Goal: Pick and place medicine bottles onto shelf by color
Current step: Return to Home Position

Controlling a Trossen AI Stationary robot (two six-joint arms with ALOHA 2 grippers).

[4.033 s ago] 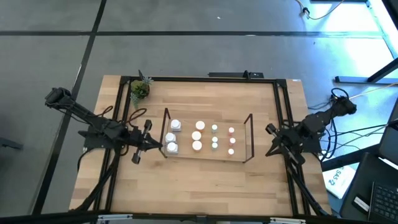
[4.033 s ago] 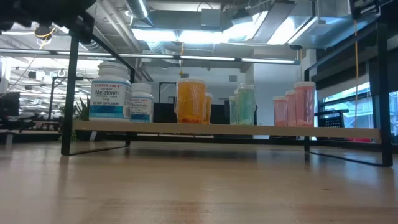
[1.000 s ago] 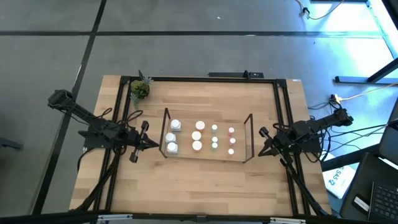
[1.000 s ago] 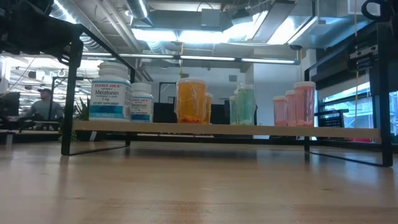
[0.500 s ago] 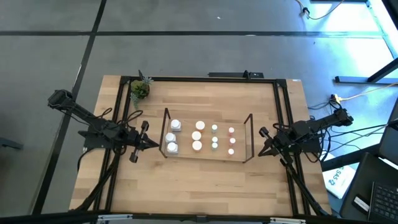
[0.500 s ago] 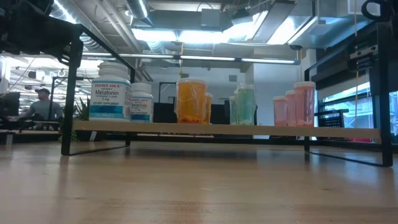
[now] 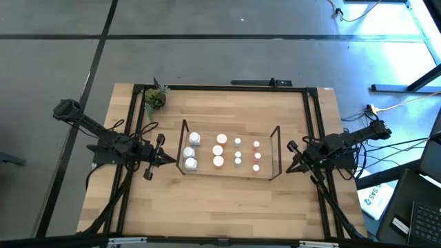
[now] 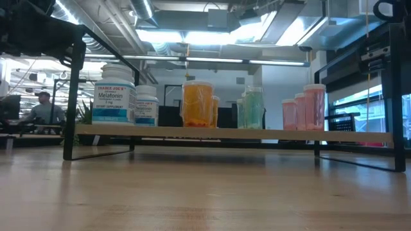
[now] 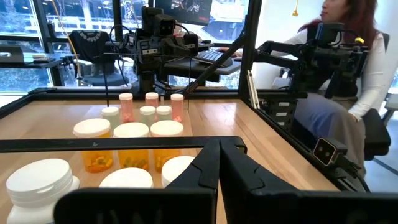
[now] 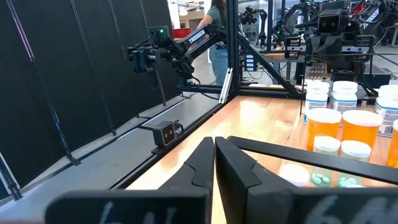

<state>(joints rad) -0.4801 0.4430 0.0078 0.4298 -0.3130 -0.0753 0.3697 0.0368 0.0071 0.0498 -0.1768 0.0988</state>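
Observation:
The wire shelf stands mid-table, its light wood top carrying the medicine bottles upright in colour groups: white at the left, then orange, teal and pink. The low view shows the same row: white, orange, teal, pink. My left gripper is shut and empty just off the shelf's left end; its wrist view shows its fingers closed. My right gripper is shut and empty just off the shelf's right end, its fingers closed in its wrist view.
A small green potted plant stands at the table's far left corner. A black frame edges the table. A person sits beyond the table in the left wrist view. Bare wood lies in front of the shelf.

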